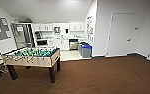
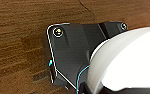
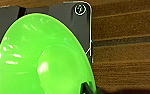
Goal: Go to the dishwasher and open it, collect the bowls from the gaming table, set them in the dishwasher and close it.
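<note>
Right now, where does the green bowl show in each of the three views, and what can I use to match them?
Head view: not in this picture.
Left wrist view: not in this picture.
Right wrist view: the green bowl sits large and close to the camera, covering much of the robot's dark plate.
Shared landmark: the brown floor, which also lies beneath both wrists.

Brown carpet (image 1: pixel 103 75) in front; foosball table (image 1: pixel 32 60) at left, white kitchen cabinets (image 1: pixel 63 27) at back, white door (image 1: pixel 121 35) at right.
</note>
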Tool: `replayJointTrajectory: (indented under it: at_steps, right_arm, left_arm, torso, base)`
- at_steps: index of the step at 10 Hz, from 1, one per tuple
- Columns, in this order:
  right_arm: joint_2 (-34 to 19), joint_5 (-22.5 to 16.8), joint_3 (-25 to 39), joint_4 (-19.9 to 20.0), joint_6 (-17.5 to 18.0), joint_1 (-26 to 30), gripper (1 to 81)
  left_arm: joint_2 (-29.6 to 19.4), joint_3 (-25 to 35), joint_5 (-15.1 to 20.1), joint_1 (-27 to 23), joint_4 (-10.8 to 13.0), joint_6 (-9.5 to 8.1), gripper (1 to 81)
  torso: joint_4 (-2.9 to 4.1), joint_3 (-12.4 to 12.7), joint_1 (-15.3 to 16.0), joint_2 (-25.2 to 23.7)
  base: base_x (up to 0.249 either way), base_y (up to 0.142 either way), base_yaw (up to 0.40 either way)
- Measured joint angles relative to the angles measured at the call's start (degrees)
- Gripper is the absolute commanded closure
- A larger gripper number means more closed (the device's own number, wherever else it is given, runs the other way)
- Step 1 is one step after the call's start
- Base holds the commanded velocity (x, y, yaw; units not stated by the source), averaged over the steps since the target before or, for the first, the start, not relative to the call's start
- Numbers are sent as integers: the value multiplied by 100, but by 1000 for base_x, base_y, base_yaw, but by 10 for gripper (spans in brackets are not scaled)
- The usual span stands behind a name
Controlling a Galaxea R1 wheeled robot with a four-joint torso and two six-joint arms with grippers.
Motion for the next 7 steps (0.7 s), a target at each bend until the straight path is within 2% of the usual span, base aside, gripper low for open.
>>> replayJointTrajectory:
  at_steps: [7]
  right_arm:
    - [11,-24,0,-2,-2,-38,811]
  left_arm:
    - [45,-4,11,30,2,0,811]
  torso:
    - [0,0,0,0]
  base:
    - [144,0,0]
